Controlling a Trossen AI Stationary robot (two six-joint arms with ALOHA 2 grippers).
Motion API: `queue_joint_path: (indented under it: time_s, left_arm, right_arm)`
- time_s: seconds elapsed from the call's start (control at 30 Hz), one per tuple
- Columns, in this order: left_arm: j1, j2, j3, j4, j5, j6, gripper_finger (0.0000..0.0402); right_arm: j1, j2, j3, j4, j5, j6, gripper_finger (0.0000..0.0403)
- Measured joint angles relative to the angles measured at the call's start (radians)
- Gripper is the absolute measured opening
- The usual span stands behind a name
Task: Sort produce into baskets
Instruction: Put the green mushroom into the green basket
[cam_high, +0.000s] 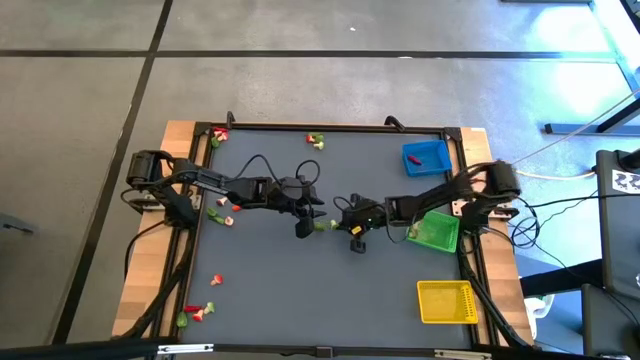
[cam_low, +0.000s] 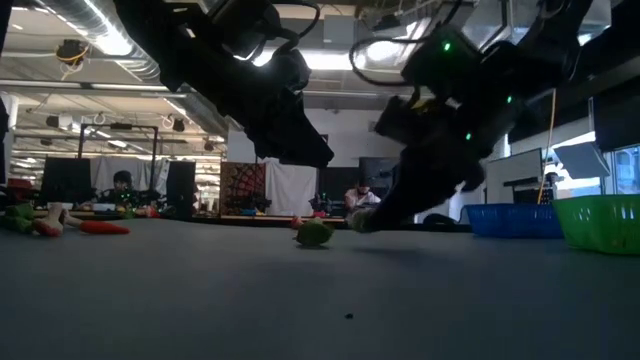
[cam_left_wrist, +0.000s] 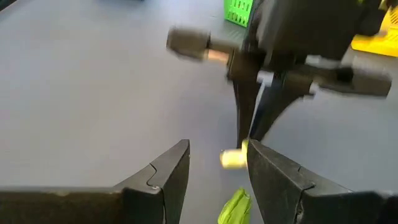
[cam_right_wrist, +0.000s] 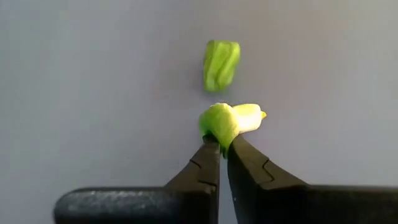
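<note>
On the table's right, blue basket (cam_high: 425, 156) holding something red, perhaps; green basket (cam_high: 436, 231); yellow basket (cam_high: 446, 301)

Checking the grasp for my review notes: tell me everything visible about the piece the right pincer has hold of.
The piece is a small toy vegetable, bright green at one end and pale yellowish-white at the other, smooth like plastic. The right pincer is shut on its green end, with the pale end sticking out sideways. It sits near the middle of the grey table, low by the surface. A second green piece lies just beyond it, apart.
</note>
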Motion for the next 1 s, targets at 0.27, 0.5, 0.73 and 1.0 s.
queue_joint_path:
  time_s: [0.27,0.5,0.73,1.0]
  left_arm:
    - [0.0,0.0,0.0,0.0,0.0,0.001,0.0157]
    - [0.0,0.0,0.0,0.0,0.0,0.001,0.0157]
    - [0.0,0.0,0.0,0.001,0.0,0.001,0.0157]
    - [0.0,0.0,0.0,0.001,0.0,-0.004,0.0157]
  right_arm:
    - [0.001,-0.199,0.0,-0.316,0.024,0.006,0.0018]
    - [0.024,-0.398,0.0,-0.61,0.072,0.066,0.0018]
    - [0.087,-0.602,0.0,-0.877,0.106,0.175,0.0019]
    - [0.201,-0.754,0.0,-1.163,0.132,0.425,0.0019]
